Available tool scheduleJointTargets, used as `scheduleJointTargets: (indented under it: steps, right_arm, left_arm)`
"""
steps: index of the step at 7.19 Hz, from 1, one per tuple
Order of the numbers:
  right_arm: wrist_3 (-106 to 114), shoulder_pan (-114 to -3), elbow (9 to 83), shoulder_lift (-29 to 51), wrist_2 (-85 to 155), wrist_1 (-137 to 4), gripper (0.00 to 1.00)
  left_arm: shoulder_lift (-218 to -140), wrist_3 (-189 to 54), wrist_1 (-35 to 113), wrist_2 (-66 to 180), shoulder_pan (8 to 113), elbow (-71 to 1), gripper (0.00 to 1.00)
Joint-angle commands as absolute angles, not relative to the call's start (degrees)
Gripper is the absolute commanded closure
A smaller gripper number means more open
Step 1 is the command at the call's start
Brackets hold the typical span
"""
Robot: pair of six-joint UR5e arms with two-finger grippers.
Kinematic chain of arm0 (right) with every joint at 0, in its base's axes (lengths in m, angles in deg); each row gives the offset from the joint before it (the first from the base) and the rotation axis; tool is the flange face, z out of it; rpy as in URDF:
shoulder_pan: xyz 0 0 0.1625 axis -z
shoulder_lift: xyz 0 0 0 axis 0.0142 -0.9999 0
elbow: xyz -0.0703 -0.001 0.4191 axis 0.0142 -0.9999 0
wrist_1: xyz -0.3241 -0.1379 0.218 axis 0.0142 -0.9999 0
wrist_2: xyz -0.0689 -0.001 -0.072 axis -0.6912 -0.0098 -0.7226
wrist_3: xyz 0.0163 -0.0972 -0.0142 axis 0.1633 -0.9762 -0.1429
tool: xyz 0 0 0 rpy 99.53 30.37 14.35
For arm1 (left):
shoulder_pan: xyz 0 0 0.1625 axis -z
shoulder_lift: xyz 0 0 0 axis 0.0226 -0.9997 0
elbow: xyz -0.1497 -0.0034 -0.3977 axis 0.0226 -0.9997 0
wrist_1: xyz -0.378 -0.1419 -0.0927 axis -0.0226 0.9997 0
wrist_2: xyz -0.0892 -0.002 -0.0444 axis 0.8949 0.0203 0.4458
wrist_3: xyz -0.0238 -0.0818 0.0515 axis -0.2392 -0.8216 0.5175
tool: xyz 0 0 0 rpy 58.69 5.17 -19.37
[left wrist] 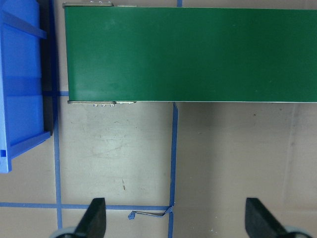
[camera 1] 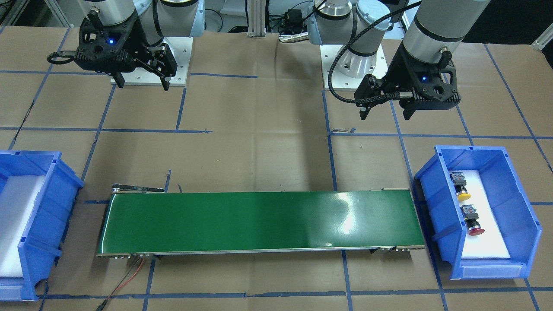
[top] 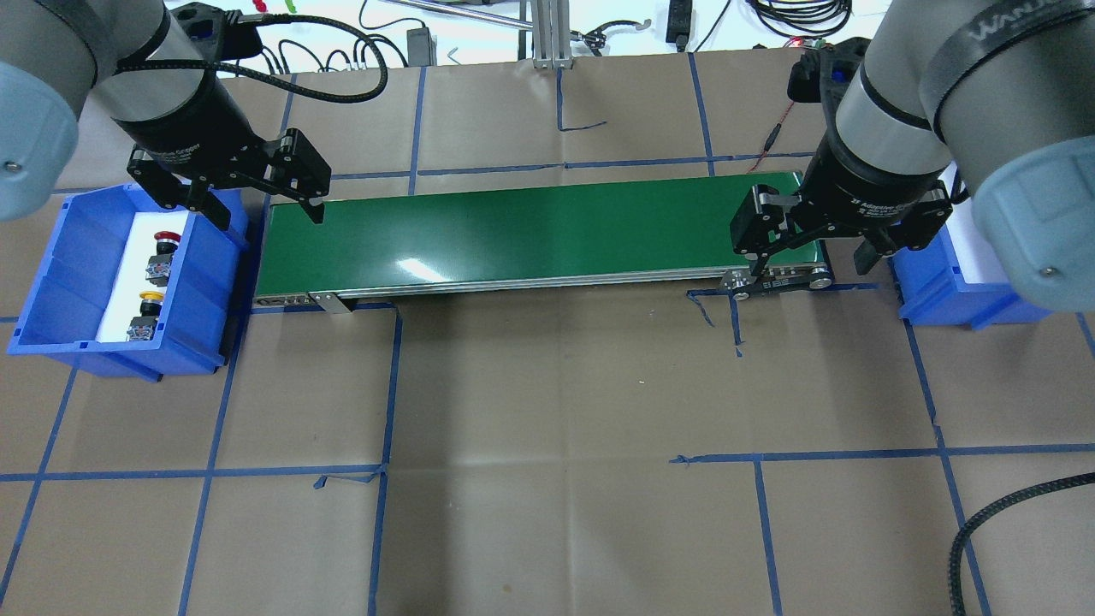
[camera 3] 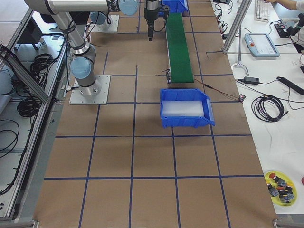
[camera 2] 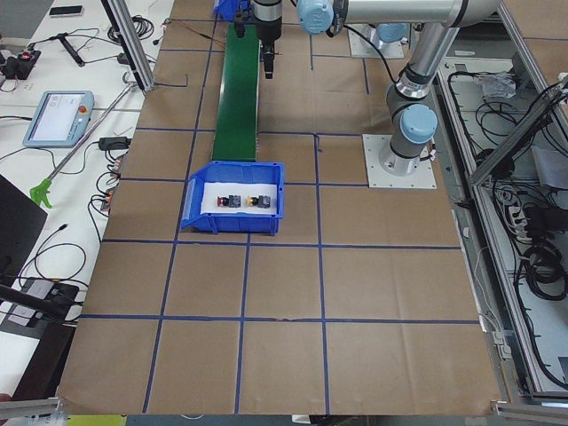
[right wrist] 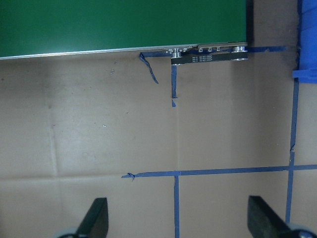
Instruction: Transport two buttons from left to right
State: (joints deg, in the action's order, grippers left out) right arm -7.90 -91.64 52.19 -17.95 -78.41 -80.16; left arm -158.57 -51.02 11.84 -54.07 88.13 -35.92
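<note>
The yellow button point(camera 1: 463, 194) and the red button point(camera 1: 475, 228) lie apart inside the left bin point(camera 1: 434, 194), at one end of the belt point(camera 1: 259, 220). Nearer the robot, the left gripper point(camera 1: 386, 113) hangs wide open and empty above the worktop point(camera 1: 259, 151). The right gripper point(camera 1: 143, 83) is equally wide open and empty.

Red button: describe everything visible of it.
The red button has a round red mushroom cap on a black-and-grey boxy body. It lies on its side on the white pad inside the blue bin on the robot's left, cap pointing away from the robot, apart from the yellow button. Nothing else touches it.
</note>
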Motion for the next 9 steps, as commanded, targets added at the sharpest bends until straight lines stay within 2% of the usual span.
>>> scheduleJointTargets:
  steps: [1,9]
  right_arm:
    - [-7.90,-91.64,52.26,-17.87,-78.16,-80.05,0.00]
    - [-7.90,-91.64,52.44,-17.87,-77.98,-79.87,0.00]
  left_arm:
    - [-158.58,-50.89,11.83,-54.06,88.13,-35.89,0.00]
    - [-158.05,-50.71,11.83,-54.15,87.26,-35.89,0.00]
